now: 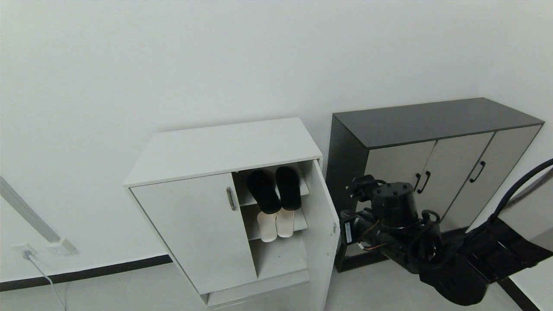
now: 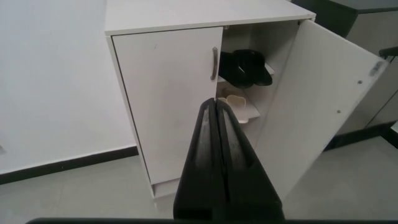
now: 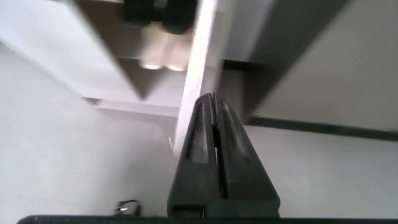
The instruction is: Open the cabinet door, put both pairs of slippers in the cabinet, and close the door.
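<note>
Standing open, the right door (image 1: 325, 224) of the white cabinet (image 1: 216, 151) bares its shelves: the black slippers (image 1: 274, 189) lie on the upper shelf, the white slippers (image 1: 275, 224) on the one just beneath. Before the cabinet's shut left door (image 1: 194, 229) hangs the left gripper (image 2: 216, 102), fingers pressed together; the right gripper (image 3: 214, 98), likewise closed and empty, is near the open door's edge

Black right arm (image 1: 436, 259) — screw-topped joint (image 1: 392, 201), looped cables (image 1: 427, 229), tapered fingers (image 3: 200, 149)
</note>
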Available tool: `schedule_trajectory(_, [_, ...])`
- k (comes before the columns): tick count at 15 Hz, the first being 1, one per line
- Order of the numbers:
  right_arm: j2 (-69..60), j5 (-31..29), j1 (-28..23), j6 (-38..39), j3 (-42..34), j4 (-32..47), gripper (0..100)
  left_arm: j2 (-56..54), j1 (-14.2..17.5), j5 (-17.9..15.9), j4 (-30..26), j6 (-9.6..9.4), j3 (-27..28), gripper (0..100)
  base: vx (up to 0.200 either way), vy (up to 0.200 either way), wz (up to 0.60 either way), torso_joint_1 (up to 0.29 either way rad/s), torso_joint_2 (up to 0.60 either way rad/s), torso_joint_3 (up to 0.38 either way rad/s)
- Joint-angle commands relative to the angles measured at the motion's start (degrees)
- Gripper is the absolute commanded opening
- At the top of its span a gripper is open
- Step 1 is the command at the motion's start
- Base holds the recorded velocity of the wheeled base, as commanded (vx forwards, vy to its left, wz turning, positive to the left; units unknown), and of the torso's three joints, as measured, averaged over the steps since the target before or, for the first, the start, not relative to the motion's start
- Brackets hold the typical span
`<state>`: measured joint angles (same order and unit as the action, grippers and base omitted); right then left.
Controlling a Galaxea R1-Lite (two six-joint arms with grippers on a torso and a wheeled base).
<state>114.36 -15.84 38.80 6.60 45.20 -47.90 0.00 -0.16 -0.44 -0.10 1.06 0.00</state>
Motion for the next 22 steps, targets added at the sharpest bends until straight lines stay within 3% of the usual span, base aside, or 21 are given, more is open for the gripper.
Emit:
schedule_trajectory(1, [-2.4, -0.1, 2.9, 1.1, -0.2, 0.0, 0, 0.1, 0.0, 0.0, 0.0, -0.01, 0.0, 0, 0.000, 0.000, 0.00, 0.000, 0.00, 0.000])
schedule_trajectory(5, [-6.1, 0.0, 6.8, 1.3, -3.0, -2.6, 0, 0.1, 0.0, 0.2, 0.0, 0.08, 0.0, 0, 0.000, 0.000, 0.00, 0.000, 0.00, 0.000])
schedule_trajectory(12, [-6.4, 0.0, 7.4, 0.0, -4.9, -2.7, 0, 0.1, 0.0, 0.1, 0.0, -0.01, 0.0, 0, 0.000, 0.000, 0.00, 0.000, 0.00, 0.000])
schedule_trajectory(18, [-6.3, 3.1, 7.1, 0.1, -6.1, -2.8, 0, 0.1, 0.0, -0.1, 0.0, -0.18, 0.0, 0, 0.000, 0.000, 0.60, 0.002, 0.00, 0.000])
schedule_trajectory(22, [-6.8, 2.9, 6.0, -0.1, -7.1, -2.7, 0, 0.1, 0.0, -0.1, 0.0, -0.18, 0.0, 0, 0.000, 0.000, 0.00, 0.000, 0.00, 0.000])
